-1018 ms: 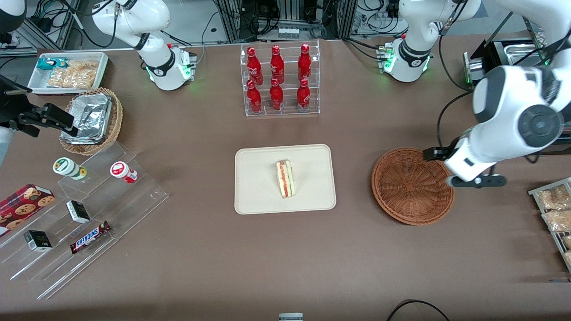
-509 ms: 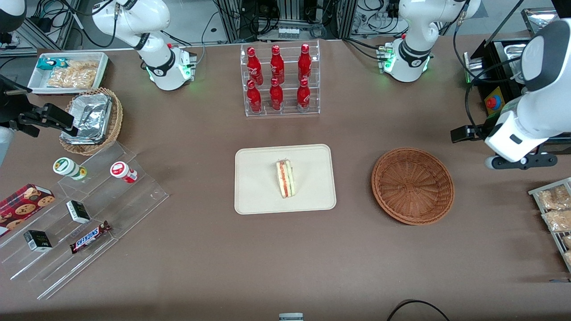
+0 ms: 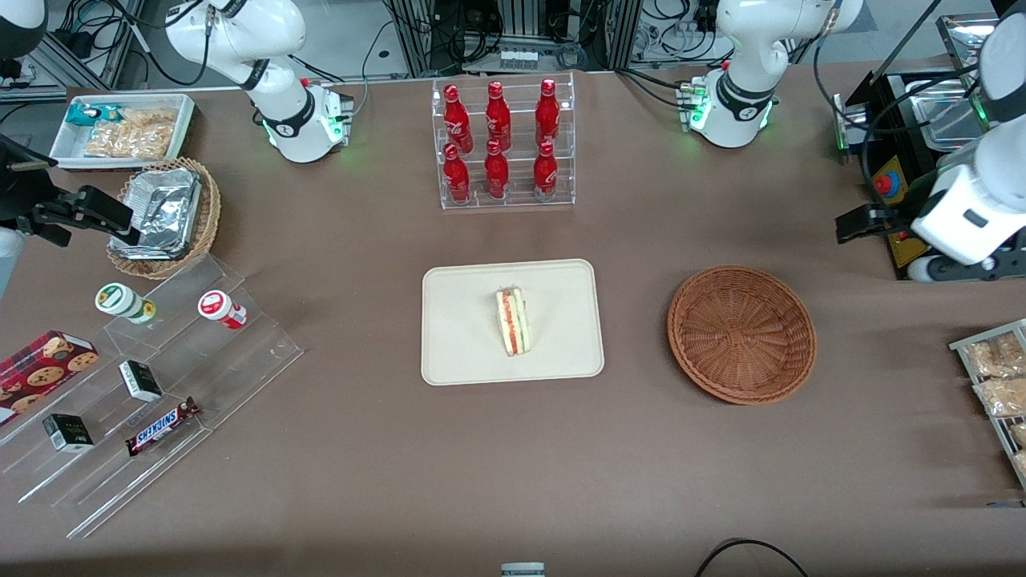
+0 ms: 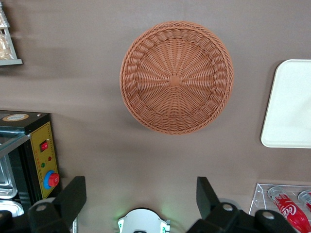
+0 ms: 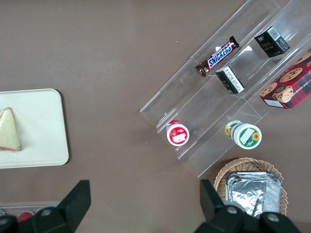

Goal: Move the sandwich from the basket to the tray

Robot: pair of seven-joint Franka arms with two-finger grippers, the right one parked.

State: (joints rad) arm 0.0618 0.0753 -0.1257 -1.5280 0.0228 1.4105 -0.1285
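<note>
Your sandwich [image 3: 513, 322] lies on the cream tray [image 3: 457, 353], near its middle, cut edge with the red and green filling facing up, so the placing looks done. The wicker basket [image 3: 741, 332] sits beside the tray toward the working arm's end of the table, with nothing in it. Your gripper [image 4: 141, 204] hangs well above the table past the basket's rim, away from the tray, its fingers [image 4: 73, 194] spread wide and holding nothing. You likely have it there because the release is finished and the arm is clear of the tray.

1 sandwich [image 3: 513, 321], 6 bottles [image 3: 497, 141]
</note>
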